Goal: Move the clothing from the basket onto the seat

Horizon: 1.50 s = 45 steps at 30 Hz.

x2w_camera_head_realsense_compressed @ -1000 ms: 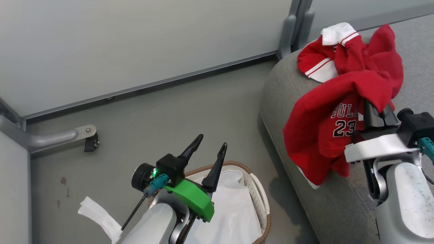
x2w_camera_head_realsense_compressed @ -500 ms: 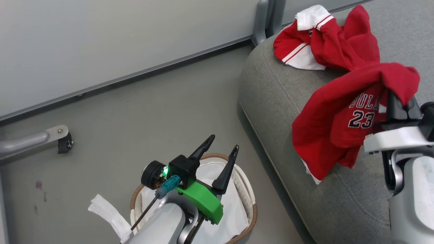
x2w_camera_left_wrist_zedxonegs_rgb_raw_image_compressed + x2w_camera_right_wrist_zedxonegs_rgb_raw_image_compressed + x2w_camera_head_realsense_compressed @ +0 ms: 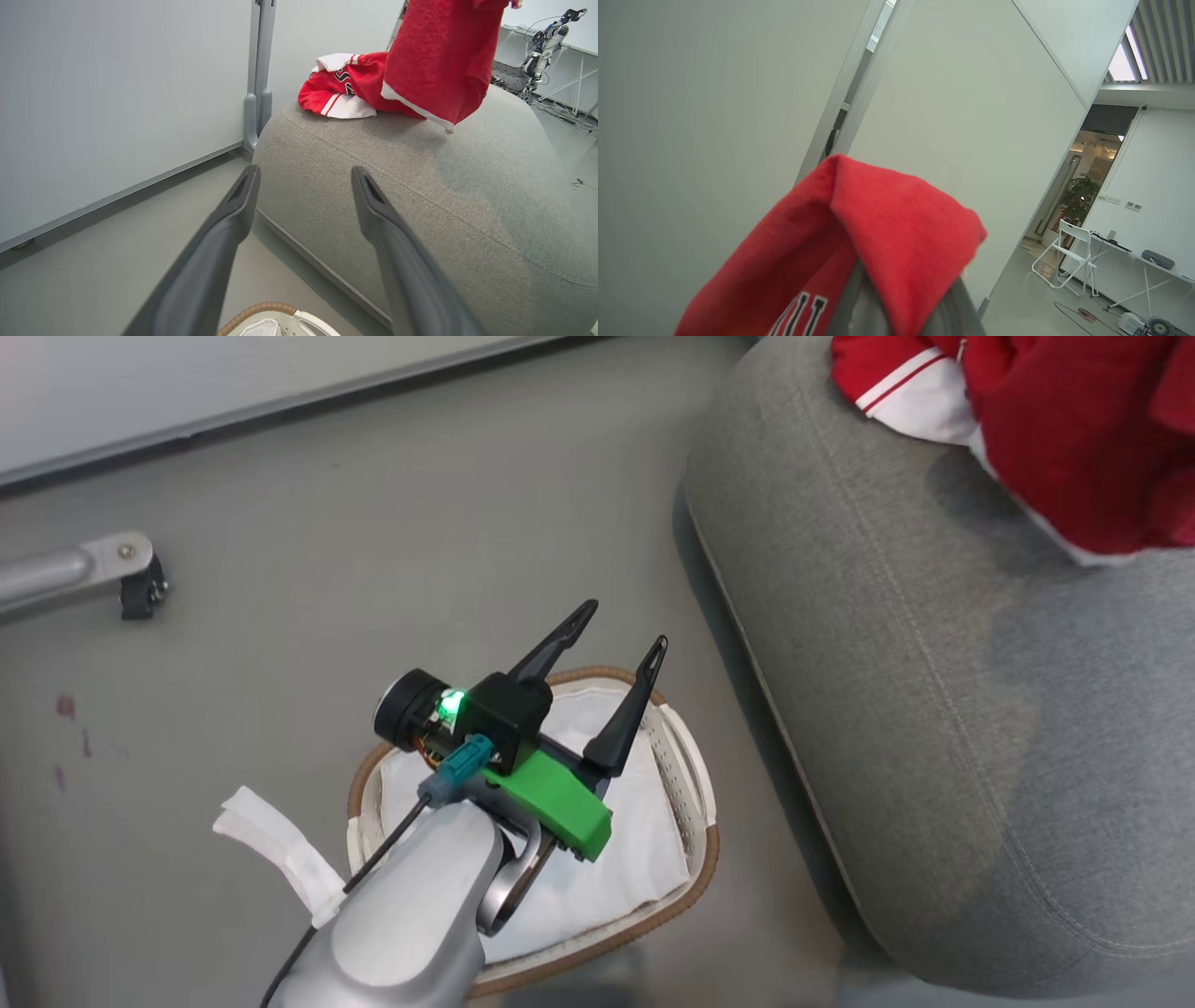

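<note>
Hovering over the basket [image 3: 695, 887], the left gripper [image 3: 627, 623] spreads its two dark fingers wide with nothing between them, tips aimed away from the wrist toward the seat [image 3: 934, 728]. Right beneath its green-cased wrist sits the oval basket, with a brown woven rim round white slatted walls. Inside it lies the white liner [image 3: 607, 887], rumpled across the bottom and lapping up the sides. Back behind the wrist and off to its left, a white cloth strip [image 3: 271, 840] sticks out from the arm.

From the left wrist, a sliver of the basket's rim shows at the root of the fingers, low between them. Just past the fingertips rises the seat's rounded grey edge. Farther out along the fingers' line, a red-and-white garment [image 3: 343, 91] lies crumpled on the cushion. To its right the red jersey [image 3: 439, 60] hangs from above, its white-trimmed hem low over the fabric. Whether it brushes the cushion I cannot tell.

Over to the right gripper [image 3: 908, 280]: its fingers are drawn close together with a fold of the jersey caught between them, the red cloth draped right over the tips. Black-and-white lettering peeks out low on the fingers' left. Beyond the cloth stand pale wall panels [image 3: 714, 116], and far off to the fingers' right, a white folding chair [image 3: 1069, 256].
</note>
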### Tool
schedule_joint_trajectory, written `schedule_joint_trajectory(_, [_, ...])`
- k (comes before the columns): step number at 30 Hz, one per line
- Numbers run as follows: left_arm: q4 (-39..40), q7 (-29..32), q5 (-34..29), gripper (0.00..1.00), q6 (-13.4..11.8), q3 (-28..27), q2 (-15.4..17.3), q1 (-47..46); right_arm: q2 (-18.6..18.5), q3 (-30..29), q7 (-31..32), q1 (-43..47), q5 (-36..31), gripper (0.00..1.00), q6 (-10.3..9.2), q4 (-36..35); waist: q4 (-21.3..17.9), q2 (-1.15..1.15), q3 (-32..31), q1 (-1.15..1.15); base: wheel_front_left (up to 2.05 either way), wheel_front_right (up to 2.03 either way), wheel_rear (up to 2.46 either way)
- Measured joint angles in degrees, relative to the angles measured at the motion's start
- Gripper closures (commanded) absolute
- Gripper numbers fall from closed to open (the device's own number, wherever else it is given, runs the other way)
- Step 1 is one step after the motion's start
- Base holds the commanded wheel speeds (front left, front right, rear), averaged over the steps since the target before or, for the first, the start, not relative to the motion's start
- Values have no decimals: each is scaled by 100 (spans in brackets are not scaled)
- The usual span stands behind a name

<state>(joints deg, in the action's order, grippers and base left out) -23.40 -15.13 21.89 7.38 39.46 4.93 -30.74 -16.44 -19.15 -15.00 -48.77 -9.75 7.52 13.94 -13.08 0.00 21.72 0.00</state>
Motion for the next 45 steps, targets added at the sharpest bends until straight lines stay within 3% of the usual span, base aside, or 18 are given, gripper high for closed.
schedule_joint_trajectory(7, [229, 1, -102, 0, 0, 75, 66, -410, -478, -156, -9, -884, -274, 100, 0, 1036, 173, 0, 818, 0, 0, 0, 0])
schedule_joint_trajectory(15, [403, 0, -232, 0, 0, 46, 125, -700, -219, -488, -8, -973, -552, 100, 0, 1737, 329, 0, 1628, 1, 0, 0, 0])
schedule_joint_trajectory(25, [445, 1, -229, 0, 0, -86, 247, -705, 156, -698, -9, -742, -586, 100, 1, 1996, 252, 0, 2117, 1, 0, 0, 0])
schedule_joint_trajectory(26, [444, 1, -229, 0, 0, -98, 258, -703, 185, -680, -9, -718, -577, 87, 1, 1996, 229, 0, 2117, 1, 0, 0, 0])
schedule_joint_trajectory(28, [449, 1, -227, 0, 0, -109, 259, -684, 237, -636, -9, -617, -516, 50, 1, 1963, 176, 0, 2083, 1, 0, 0, 0])
schedule_joint_trajectory(29, [459, 1, -222, 0, 0, -114, 255, -672, 268, -594, -9, -545, -480, 0, 1, 1913, 157, 0, 2050, 1, 0, 0, 0])
schedule_joint_trajectory(38, [530, 1, -143, 0, 0, -345, 247, -384, 330, -162, -8, 221, -286, 0, 1, 1506, 80, 0, 1550, 0, 0, 0, 0])
schedule_joint_trajectory(45, [573, 1, -77, 0, 0, -814, 144, 24, 277, -89, -8, 617, -299, 0, 1, 1663, 95, 0, 913, 0, 0, 0, 0])
